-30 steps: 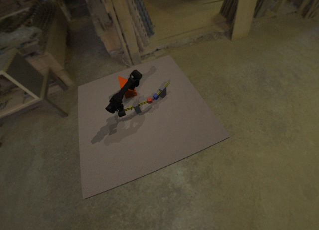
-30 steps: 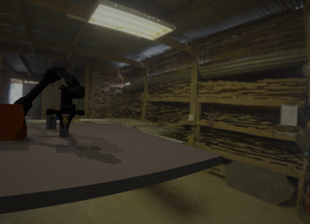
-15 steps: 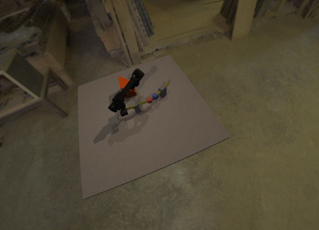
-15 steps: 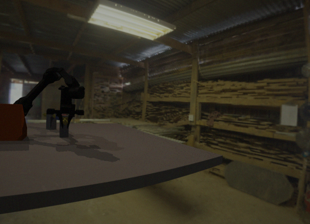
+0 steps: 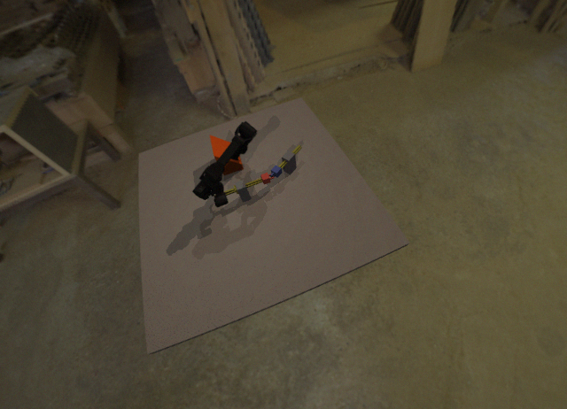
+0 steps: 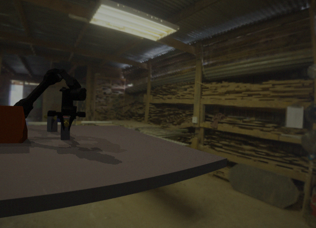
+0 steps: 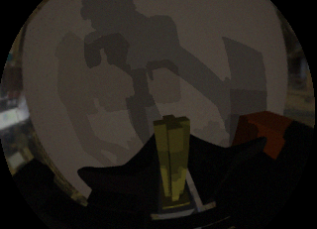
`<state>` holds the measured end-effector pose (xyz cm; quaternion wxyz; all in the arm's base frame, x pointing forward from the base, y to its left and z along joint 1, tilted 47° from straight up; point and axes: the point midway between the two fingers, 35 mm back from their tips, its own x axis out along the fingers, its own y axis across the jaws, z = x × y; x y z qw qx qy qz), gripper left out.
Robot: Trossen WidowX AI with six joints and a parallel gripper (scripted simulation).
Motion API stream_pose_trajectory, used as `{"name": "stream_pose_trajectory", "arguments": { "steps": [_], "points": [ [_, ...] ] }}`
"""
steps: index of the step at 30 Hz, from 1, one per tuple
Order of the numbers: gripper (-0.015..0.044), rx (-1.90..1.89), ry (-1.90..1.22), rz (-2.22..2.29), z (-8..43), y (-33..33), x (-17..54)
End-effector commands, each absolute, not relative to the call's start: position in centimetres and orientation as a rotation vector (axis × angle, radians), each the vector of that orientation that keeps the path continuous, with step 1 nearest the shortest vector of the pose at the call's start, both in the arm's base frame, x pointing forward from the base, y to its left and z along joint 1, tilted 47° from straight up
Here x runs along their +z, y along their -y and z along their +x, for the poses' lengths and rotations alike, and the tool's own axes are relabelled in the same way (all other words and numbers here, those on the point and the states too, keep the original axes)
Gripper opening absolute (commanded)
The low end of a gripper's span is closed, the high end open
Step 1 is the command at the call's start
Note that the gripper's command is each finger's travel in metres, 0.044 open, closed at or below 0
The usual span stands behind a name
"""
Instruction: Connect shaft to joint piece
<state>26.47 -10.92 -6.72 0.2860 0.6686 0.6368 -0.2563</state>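
Observation:
My gripper is shut on the second yellow shaft, near its outer end. This shaft passes through its grey block, and its far end reaches the red joint piece. How deep it sits in the opening is too small to tell. The red piece appears lined up with this shaft. A blue joint part sits beside it, towards the first yellow shaft, which is fixed to the other grey block. The two shafts meet at an angle.
An orange block stands beside the arm, off to one side of the shafts. All of it stands on a square pinkish-grey table top.

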Motion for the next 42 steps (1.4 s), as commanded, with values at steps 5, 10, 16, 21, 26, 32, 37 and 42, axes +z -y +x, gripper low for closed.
{"name": "stream_pose_trajectory", "arguments": {
  "steps": [5,10,16,21,26,32,37,42],
  "points": [
    [0.0067,-0.686,-1.703,1.787,26.5,10.9,-6.7],
    [0.0093,-0.686,-1.703,1.787,26.5,10.9,-6.7],
    [0.0251,-0.686,-1.703,1.787,26.5,10.9,-6.7],
    [0.0382,-0.686,-1.703,1.787,26.5,10.9,-6.7],
    [0.0440,-0.686,-1.703,1.787,26.5,10.9,-6.7],
    [0.0440,-0.686,-1.703,1.787,26.5,10.9,-6.7],
    [0.0440,-0.681,-1.703,1.793,26.4,12.4,-5.4],
    [0.0440,-0.680,-1.703,1.796,26.3,13.3,-4.6]
  ]
}}
